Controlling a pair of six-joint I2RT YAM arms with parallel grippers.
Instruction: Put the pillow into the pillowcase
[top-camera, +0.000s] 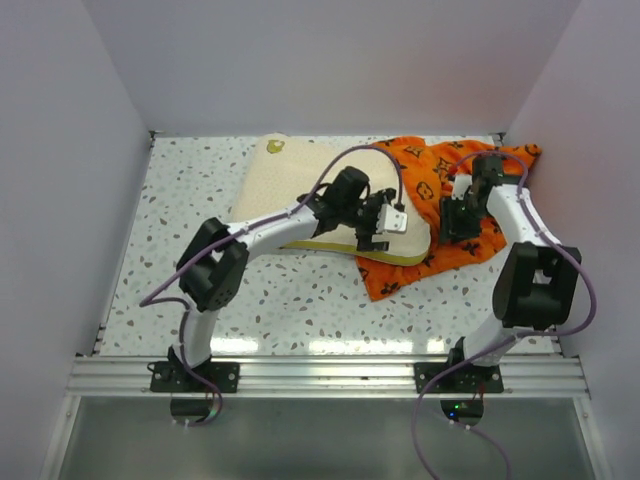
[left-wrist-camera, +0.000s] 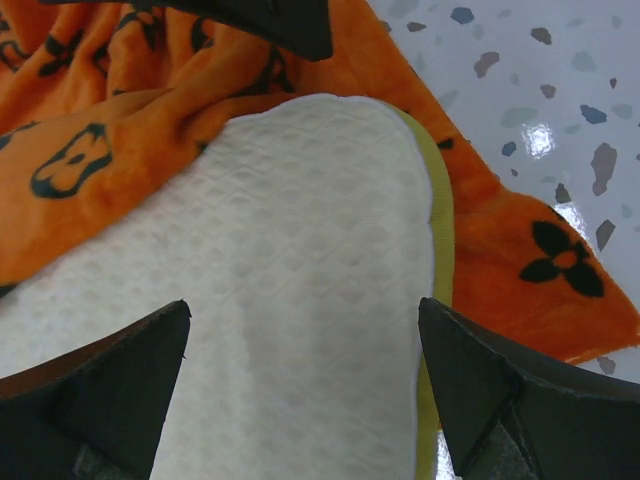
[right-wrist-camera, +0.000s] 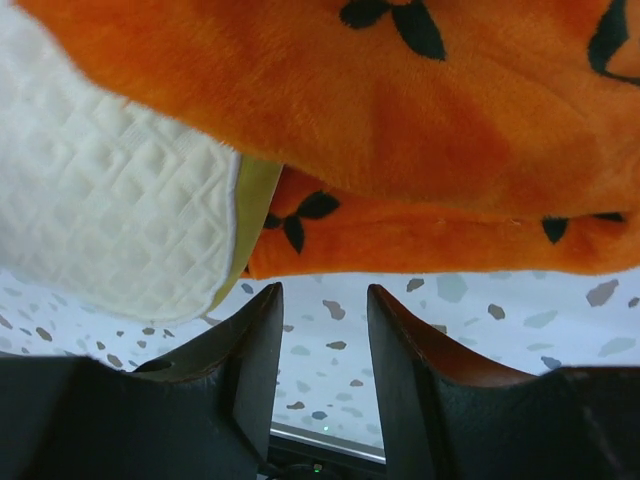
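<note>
cream pillow (top-camera: 290, 190) at 12 o'clock on speckled table (top-camera: 190, 210), its 3 o'clock corner between layers of orange monogram pillowcase (top-camera: 445, 185) at 2 o'clock, left gripper (left-wrist-camera: 303, 315) spread wide over pillow, empty, right gripper (right-wrist-camera: 323, 300) partly open by pillowcase, empty

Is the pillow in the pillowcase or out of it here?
Partly in. One end of the pillow sits between orange layers of the pillowcase; most of it lies bare on the table.

No legible text, pillowcase (top-camera: 425, 175) motifs only
</note>
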